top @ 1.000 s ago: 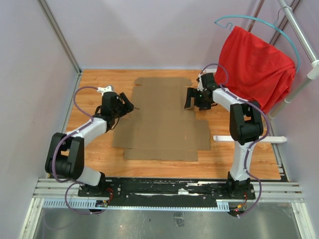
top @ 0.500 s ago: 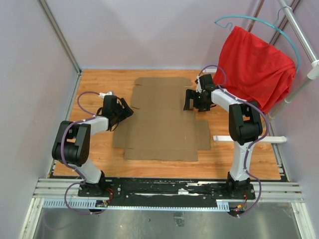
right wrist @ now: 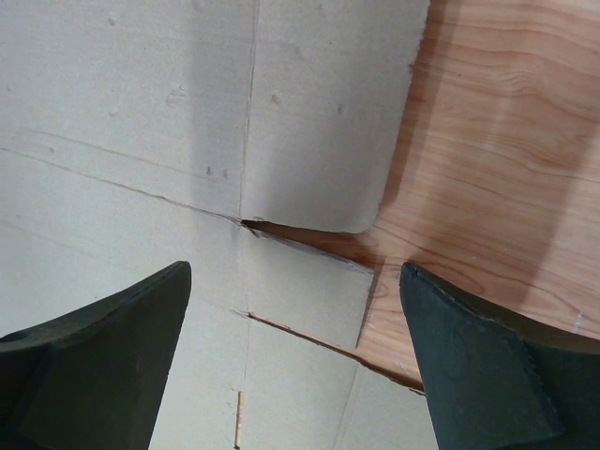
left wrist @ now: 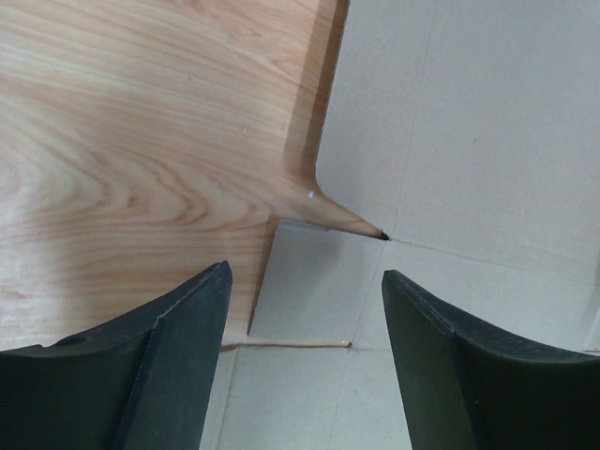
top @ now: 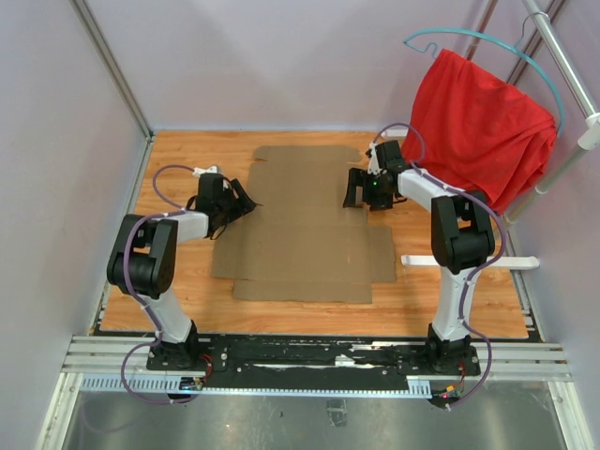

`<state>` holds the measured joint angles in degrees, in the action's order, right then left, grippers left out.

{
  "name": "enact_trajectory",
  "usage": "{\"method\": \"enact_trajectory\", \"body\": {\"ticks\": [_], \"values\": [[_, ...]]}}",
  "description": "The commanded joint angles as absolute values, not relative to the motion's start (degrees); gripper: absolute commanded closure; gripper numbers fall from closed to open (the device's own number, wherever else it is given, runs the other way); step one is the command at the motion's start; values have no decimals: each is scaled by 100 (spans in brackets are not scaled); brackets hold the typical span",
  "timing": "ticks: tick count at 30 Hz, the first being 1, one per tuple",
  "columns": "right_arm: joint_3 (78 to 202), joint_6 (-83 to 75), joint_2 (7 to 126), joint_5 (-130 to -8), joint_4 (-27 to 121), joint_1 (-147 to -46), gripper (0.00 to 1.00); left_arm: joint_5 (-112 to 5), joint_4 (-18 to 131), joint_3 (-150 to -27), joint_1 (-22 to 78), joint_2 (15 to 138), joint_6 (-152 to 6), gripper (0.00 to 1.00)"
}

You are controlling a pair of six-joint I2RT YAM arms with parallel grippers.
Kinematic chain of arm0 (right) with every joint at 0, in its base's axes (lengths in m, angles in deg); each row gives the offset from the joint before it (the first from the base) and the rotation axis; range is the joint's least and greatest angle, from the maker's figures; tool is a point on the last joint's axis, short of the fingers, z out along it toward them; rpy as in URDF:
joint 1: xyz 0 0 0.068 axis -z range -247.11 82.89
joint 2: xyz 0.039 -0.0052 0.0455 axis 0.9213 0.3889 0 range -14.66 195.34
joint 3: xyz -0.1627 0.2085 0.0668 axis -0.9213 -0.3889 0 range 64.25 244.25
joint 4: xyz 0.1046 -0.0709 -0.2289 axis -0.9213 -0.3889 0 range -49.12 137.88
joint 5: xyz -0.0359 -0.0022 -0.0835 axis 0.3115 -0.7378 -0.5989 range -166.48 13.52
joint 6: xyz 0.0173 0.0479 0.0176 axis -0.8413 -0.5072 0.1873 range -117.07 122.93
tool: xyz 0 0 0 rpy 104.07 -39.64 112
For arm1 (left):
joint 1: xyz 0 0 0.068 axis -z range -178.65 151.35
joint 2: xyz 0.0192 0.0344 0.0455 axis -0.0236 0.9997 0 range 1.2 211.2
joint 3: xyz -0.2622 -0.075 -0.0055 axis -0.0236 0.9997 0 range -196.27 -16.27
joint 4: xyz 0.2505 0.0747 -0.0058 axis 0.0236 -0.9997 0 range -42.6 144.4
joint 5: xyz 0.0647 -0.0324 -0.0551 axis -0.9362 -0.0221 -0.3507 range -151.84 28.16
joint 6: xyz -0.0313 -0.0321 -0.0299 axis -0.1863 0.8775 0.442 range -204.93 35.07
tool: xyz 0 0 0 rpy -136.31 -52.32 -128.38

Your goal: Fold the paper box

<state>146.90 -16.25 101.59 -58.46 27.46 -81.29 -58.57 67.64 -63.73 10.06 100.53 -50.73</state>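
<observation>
The paper box (top: 309, 234) lies flat and unfolded on the wooden table, a brown die-cut sheet with flaps and creases. My left gripper (top: 244, 202) is low over its left edge. In the left wrist view the left gripper (left wrist: 305, 272) is open and straddles a small flap and slot of the cardboard (left wrist: 469, 122), holding nothing. My right gripper (top: 364, 192) hovers over the sheet's right edge near the back. In the right wrist view the right gripper (right wrist: 295, 267) stands wide open above a notch and a small flap of the cardboard (right wrist: 141, 112), empty.
A red cloth (top: 483, 122) hangs from a teal hanger (top: 469, 37) on a rack pole (top: 562, 56) at the back right. A white bar (top: 469, 262) lies on the table (top: 178, 150) to the right of the sheet. Walls close in the left and back.
The left arm has folded in, its elbow swinging toward the rear and its gripper lowering at the sheet's left edge. The right gripper and the sheet have barely moved.
</observation>
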Motion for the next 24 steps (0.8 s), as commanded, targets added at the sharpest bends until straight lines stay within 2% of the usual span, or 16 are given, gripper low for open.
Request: {"method": "enact_trajectory", "body": {"ticks": [1,12,18,24], "values": [[14510,-1691,10273,-5591,2593,-8220,6,-5707,6921,-6589,1004,10321,-5201,29],[14510,-1701,10360,-5530,2647,-8285,8,-5225,7148,-6611,1013,10463,-5159,38],[14535,-1725,10338,-5533,2638,-8294,9,-5168,7125,-6603,1014,10416,-5204,55],[14550,-1752,10344,-5521,2635,-8308,10,-5331,6959,-6612,1123,10140,-5235,57]]}}
